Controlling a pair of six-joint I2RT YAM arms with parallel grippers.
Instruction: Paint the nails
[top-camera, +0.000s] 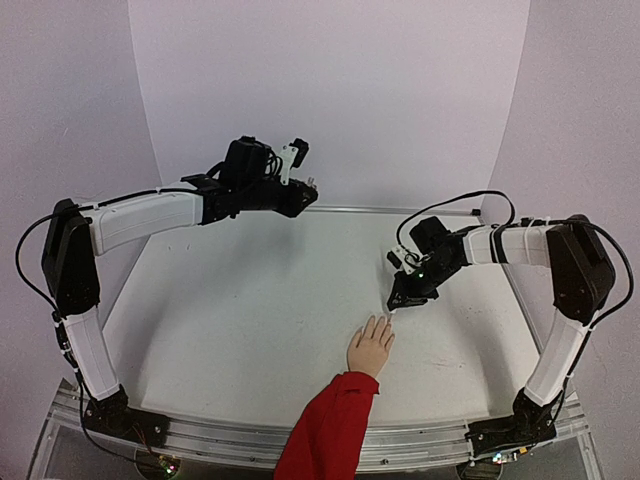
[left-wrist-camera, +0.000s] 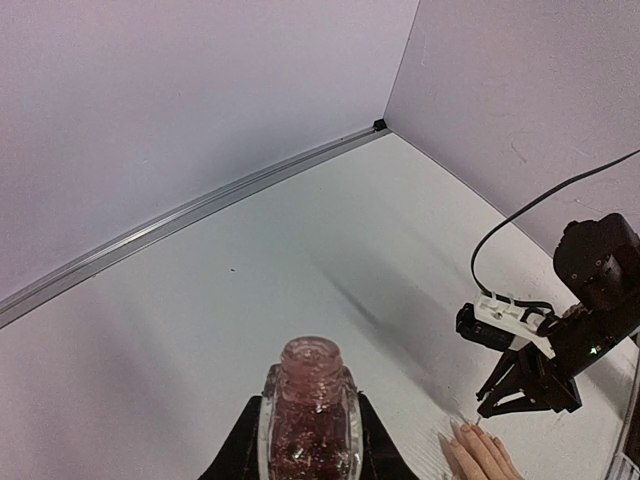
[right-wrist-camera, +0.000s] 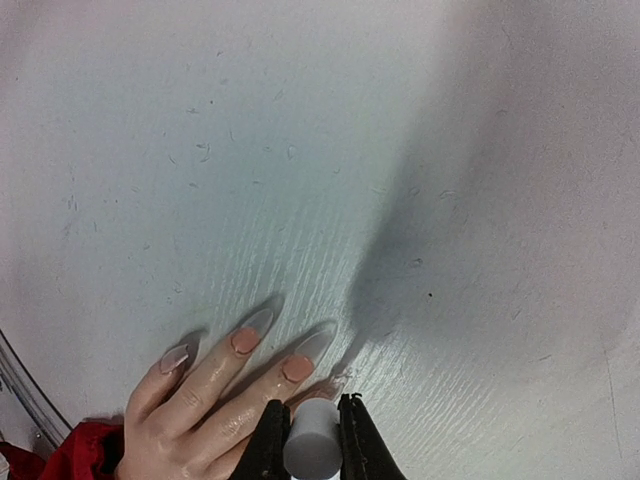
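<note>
The mannequin hand (top-camera: 370, 350) is laid flat, nails (right-wrist-camera: 298, 368) upward. At its fingertips a white brush cap (right-wrist-camera: 312, 447) is gripped by the right pincer (top-camera: 398, 303); well away, an open polish bottle (left-wrist-camera: 308, 415) is held upright by the left pincer (top-camera: 303, 190), likely against spills.

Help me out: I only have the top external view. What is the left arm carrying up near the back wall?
Observer: An uncapped bottle of pinkish, glittery polish, upright between the left jaws.
Operator: And the right arm, down by the fingertips?
Observer: The right jaws are shut on a white cylindrical cap. I cannot see the brush itself.
Operator: Are any nails done?
Observer: Two nails show orange polish on the base half, with the tips bare. A third looks pale and is hard to judge.
</note>
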